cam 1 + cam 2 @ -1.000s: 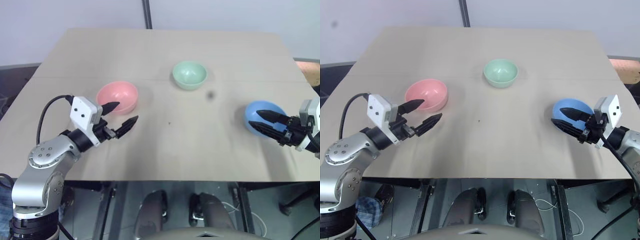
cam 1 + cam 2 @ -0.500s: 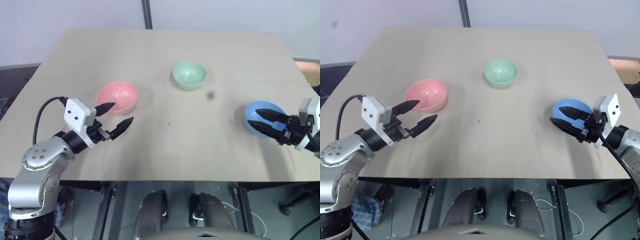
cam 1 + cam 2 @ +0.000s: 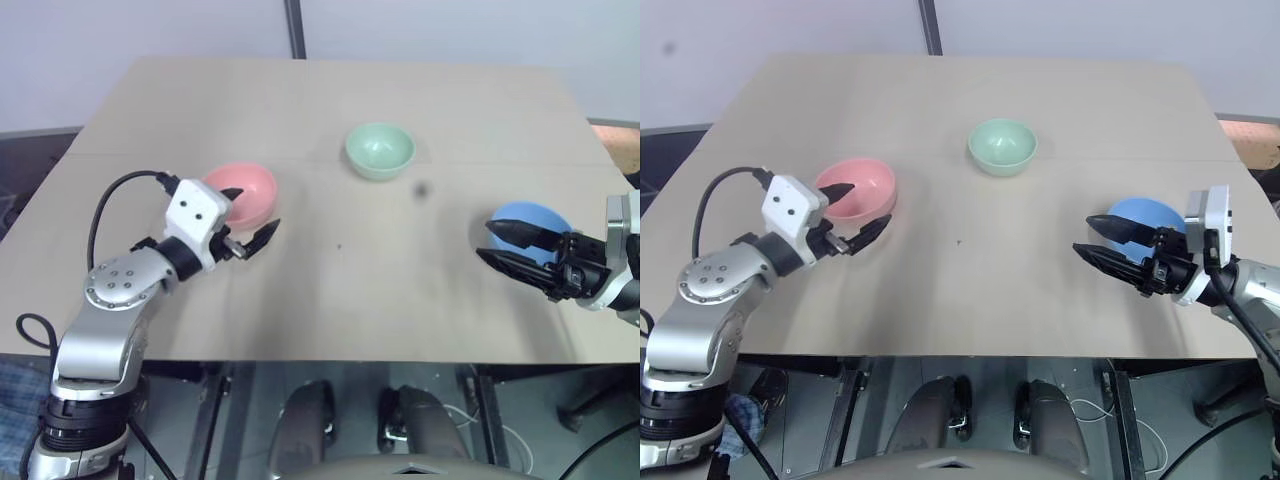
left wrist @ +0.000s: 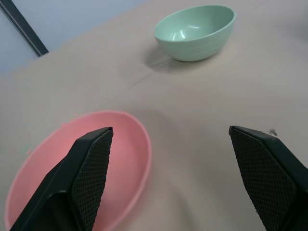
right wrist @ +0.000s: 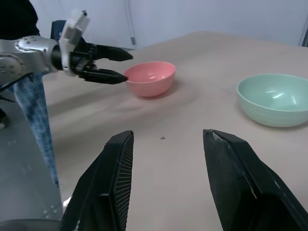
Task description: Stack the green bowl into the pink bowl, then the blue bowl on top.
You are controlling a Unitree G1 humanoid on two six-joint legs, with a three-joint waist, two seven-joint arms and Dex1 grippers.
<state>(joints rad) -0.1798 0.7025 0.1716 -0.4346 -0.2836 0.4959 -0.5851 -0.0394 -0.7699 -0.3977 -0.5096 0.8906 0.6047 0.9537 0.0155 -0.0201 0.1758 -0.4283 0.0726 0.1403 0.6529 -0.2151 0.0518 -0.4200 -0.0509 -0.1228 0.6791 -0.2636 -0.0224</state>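
Three bowls apart on table (image 3: 330, 100), wide bare room between.
Left gripper (image 3: 855, 214) spread over pink bowl (image 3: 243, 192) rim; right gripper (image 3: 1102, 240) released beside blue bowl (image 3: 1150, 213); green bowl (image 3: 380, 150) untouched.

The beige wooden counter (image 3: 970, 110) carries three small round smooth bowls. The pale mint-green bowl (image 3: 1002, 146) sits toward 12 o'clock. The salmon-pink bowl (image 3: 862, 188) sits toward 9 o'clock; the left tool (image 3: 854, 213) has its fingers spread, one over the bowl's interior, one outside its near rim. The sky-blue bowl (image 3: 1148, 215) sits toward 3 o'clock; the right tool (image 3: 1102, 240), fingers parted, points toward 9 o'clock, empty.
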